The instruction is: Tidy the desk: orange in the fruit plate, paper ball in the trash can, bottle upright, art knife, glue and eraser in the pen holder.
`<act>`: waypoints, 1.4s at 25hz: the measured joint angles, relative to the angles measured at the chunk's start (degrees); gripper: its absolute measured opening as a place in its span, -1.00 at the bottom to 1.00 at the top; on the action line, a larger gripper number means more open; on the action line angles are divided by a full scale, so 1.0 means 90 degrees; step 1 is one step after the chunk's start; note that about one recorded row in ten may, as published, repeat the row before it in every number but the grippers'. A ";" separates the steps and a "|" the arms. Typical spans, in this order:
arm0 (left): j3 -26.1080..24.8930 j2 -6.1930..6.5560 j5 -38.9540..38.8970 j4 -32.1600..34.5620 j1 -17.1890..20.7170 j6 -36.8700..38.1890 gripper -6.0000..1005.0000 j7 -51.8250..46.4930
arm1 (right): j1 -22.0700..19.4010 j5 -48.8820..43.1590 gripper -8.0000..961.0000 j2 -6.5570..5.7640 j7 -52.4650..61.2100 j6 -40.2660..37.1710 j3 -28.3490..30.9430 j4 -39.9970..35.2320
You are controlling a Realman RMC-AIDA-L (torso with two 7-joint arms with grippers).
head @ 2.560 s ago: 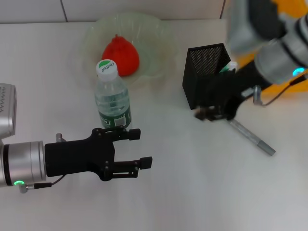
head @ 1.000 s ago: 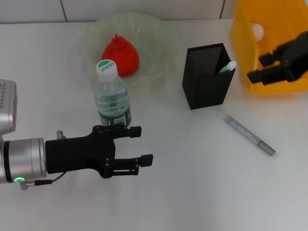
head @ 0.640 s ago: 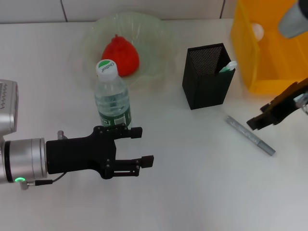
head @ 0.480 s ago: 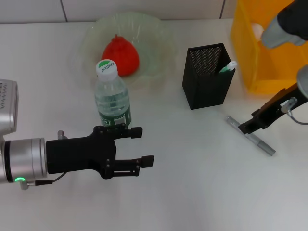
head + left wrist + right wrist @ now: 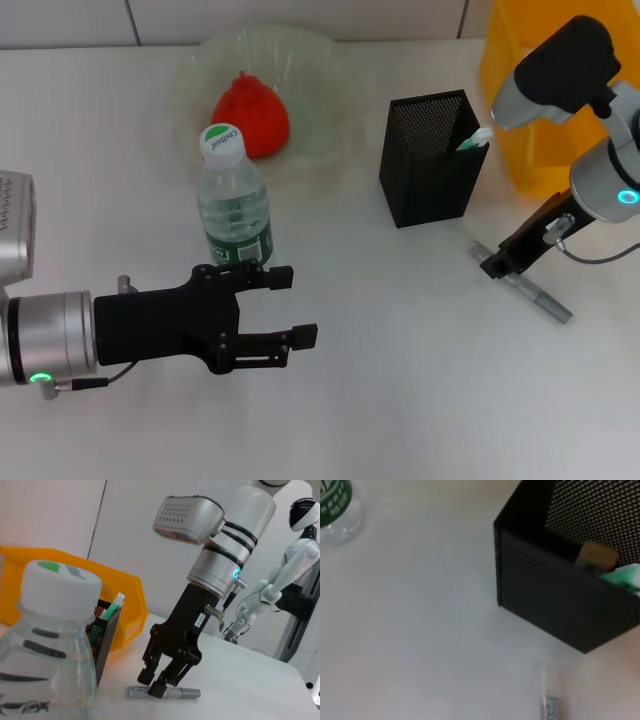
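Plain pale wall [image 5: 60, 515] behind — perhaps tiled — and a white humanoid figure [image 5: 280, 585] beyond.

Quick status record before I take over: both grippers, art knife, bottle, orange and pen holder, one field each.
left gripper: open, hovering over the desk in front of the bottle
right gripper: open, lowered onto one end of the art knife
art knife: flat on the desk
bottle: upright
orange: in the fruit plate
pen holder: upright, green-white item inside
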 joint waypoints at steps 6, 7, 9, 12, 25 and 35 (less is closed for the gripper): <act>0.0000 -0.0003 -0.0005 -0.0015 0.0008 -0.0001 0.62 -0.0002 | 0.0020 -0.0003 -0.33 0.0003 -0.0025 0.0158 -0.0076 0.0141; 0.0000 -0.0003 -0.0006 -0.0016 0.0008 -0.0001 0.62 -0.0001 | 0.0021 -0.0003 -0.36 0.0004 -0.0032 0.0159 -0.0079 0.0152; 0.0000 -0.0003 -0.0009 -0.0018 0.0011 -0.0001 0.62 0.0003 | 0.0021 -0.0003 -0.42 0.0004 -0.0038 0.0162 -0.0094 0.0171; 0.0000 -0.0003 -0.0004 -0.0018 0.0011 0.0000 0.62 0.0004 | 0.0006 0.0000 -0.49 0.0006 -0.0045 0.0168 -0.0143 0.0149; 0.0000 -0.0002 -0.0010 -0.0018 0.0032 0.0046 0.62 0.0005 | -0.1204 0.2710 -0.70 -0.0019 -0.1414 -0.0993 0.1561 -0.2173; 0.0016 -0.0022 -0.0012 -0.0017 0.0013 0.0048 0.62 -0.0028 | -0.1612 0.8071 -0.71 -0.0014 -0.6862 -0.0959 0.3442 0.1559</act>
